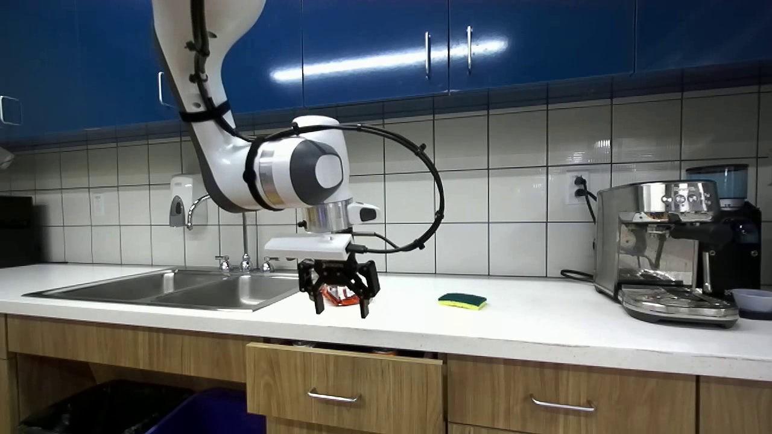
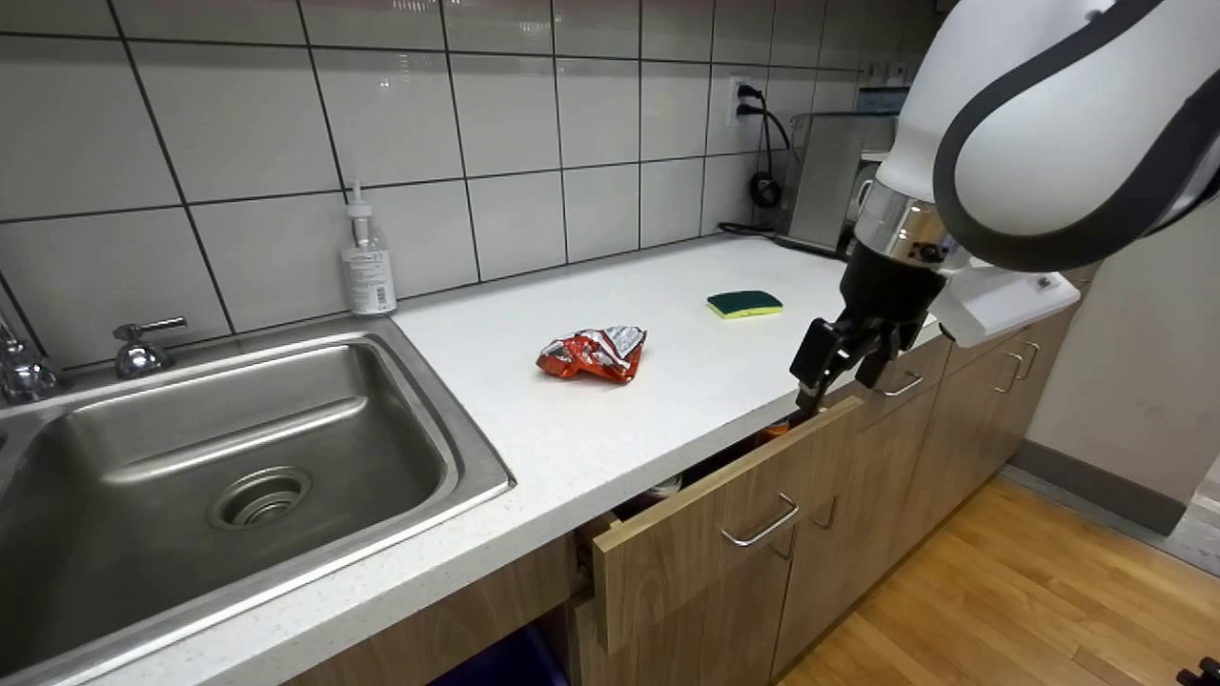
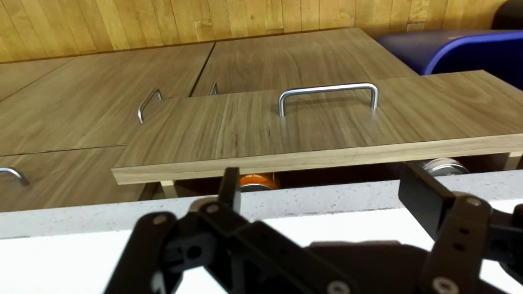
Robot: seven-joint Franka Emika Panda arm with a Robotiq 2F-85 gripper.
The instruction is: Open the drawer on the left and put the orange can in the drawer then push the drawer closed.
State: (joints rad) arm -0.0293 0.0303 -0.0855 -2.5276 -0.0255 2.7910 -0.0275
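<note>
Kitchen scene, and blue upper cabinets (image 1: 374,36) gleam over a white-tiled wall (image 1: 518,138) and a long white worktop (image 1: 518,328)! Out near the front edge hangs the white robot arm (image 1: 232,160), its black jaws pointing down and spread well apart. Lower down, look, the wide light-wood drawer with a silver bar handle (image 1: 345,377) stands partway open. And there's the small orange can with a silvery rim (image 3: 258,179), inside the drawer, only part of it showing behind the front panel; whether it stands or lies, we can't tell. Along in the same drawer, well apart from it, sits a round silvery object (image 3: 446,166). Up on the worktop, a crumpled red-and-silver packet (image 2: 593,354) lies near the stainless-steel sink (image 2: 479,476), and a green-and-yellow sponge (image 2: 745,304) rests farther along toward the boxy silver coffee machine (image 1: 663,235)
</note>
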